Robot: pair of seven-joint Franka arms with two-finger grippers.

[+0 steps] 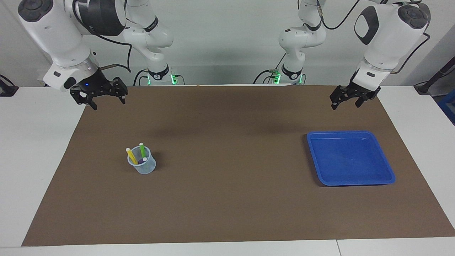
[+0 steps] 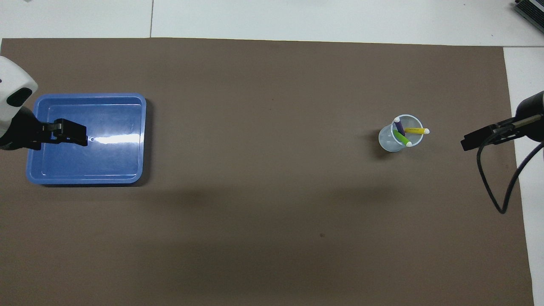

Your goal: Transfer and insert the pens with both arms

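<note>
Three pens stand in a clear cup [image 1: 142, 165] [image 2: 389, 140] on the brown mat toward the right arm's end: a yellow pen [image 1: 131, 155] [image 2: 415, 130], a green pen [image 1: 142, 150] [image 2: 401, 139] and a purple pen [image 1: 142, 161] [image 2: 398, 126]. My right gripper [image 1: 106, 102] [image 2: 466, 144] hangs open and empty in the air over the mat's edge, well apart from the cup. My left gripper [image 1: 345, 103] [image 2: 82, 139] hangs open and empty over the mat at the left arm's end. In the overhead view it overlaps the blue tray.
An empty blue tray [image 1: 350, 160] [image 2: 110, 161] lies on the mat toward the left arm's end. The brown mat [image 1: 227, 199] [image 2: 272, 212] covers most of the white table. A black cable [image 2: 495, 191] droops from the right arm.
</note>
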